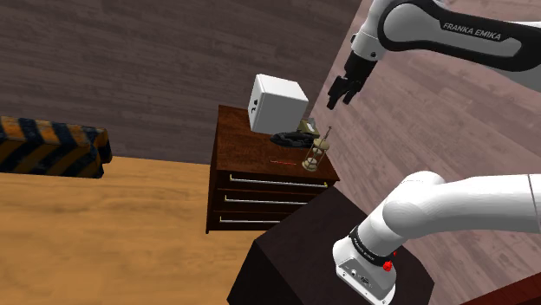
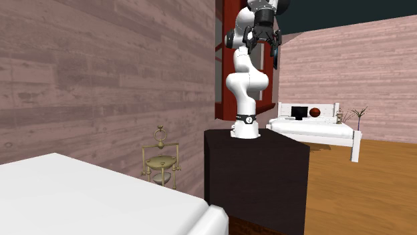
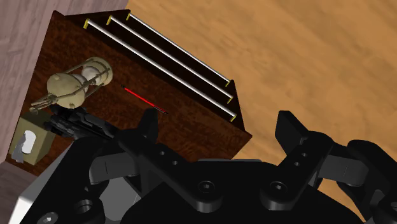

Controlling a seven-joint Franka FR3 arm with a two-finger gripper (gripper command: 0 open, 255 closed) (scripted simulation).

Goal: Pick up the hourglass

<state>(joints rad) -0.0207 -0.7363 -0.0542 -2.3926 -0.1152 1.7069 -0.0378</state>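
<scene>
The hourglass (image 1: 315, 154) has a brass-coloured frame and stands near the front right corner of a dark wooden dresser (image 1: 251, 152). In the second exterior view the hourglass (image 2: 161, 163) shows upright behind a white block. My gripper (image 1: 340, 94) hangs high above the dresser, up and to the right of the hourglass in the shoulder view, well apart from it. In the wrist view the gripper (image 3: 221, 127) is open with nothing between its fingers, and the hourglass (image 3: 79, 81) lies far off to one side of them. The gripper (image 2: 264, 40) is raised above the dresser.
A white box (image 1: 277, 104), a black object (image 1: 293, 137) and a thin red stick (image 3: 143, 100) share the dresser top. A small olive box (image 3: 28, 141) sits by the wall. The black stand (image 1: 329, 260) is close to the dresser's front. A bed (image 2: 314, 127) stands far off.
</scene>
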